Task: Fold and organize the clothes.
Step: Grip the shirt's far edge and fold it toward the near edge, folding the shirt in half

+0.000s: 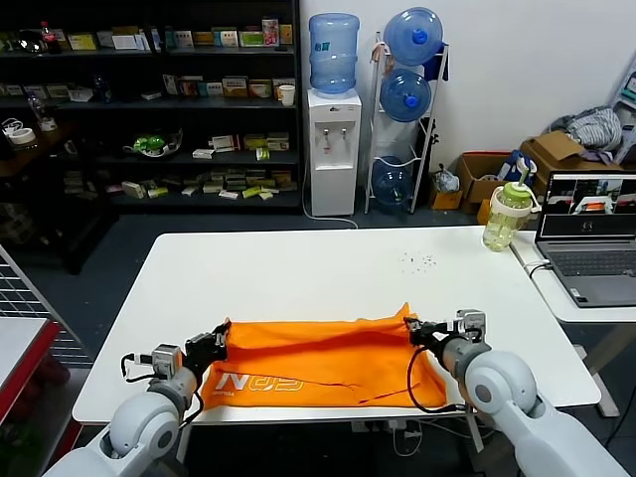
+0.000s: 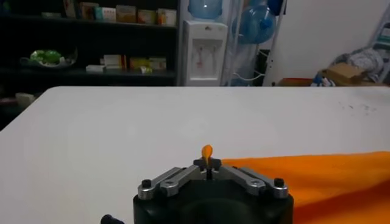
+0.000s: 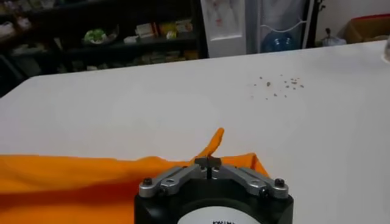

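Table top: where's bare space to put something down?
Free: the table beyond the orange T-shirt, back to its far edge, apart from small specks. Crowded: the near edge, where the left pincer and right pincer pinch the shirt's corners.

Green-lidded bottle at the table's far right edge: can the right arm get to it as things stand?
Probably not right now. The right gripper is shut on the orange T-shirt corner at the near edge. The bottle stands far off, by the laptop. The table between is bare, but it must let go first.
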Motion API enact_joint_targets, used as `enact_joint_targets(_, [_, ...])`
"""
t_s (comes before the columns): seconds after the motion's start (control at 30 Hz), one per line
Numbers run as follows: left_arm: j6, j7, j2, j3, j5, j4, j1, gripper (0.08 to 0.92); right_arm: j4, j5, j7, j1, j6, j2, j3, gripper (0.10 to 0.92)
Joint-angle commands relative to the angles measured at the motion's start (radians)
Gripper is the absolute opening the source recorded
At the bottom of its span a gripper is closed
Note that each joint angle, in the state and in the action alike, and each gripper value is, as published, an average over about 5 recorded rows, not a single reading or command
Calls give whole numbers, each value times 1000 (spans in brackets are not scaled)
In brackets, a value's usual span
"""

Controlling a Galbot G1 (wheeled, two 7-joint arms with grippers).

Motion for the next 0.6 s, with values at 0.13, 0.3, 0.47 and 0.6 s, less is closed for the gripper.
enact_joint_targets(0.13, [-3, -10, 10, -10, 10, -51, 94, 96, 107, 20, 24, -122, -8, -40, 31, 124])
enact_joint_targets(0.3, [12, -15, 8, -13, 13, -56, 100, 112, 109, -2, -8, -137, -8, -41, 46, 145])
enact_joint_targets(0.47, [24, -28, 9, -17, 18, -56, 103, 237, 119, -2, -14, -153, -5, -44, 68, 276])
enact_joint_targets(0.6, [24, -29, 1, -23, 31, -43, 114, 349, 131, -6, -23, -175, -3, -48, 95, 389])
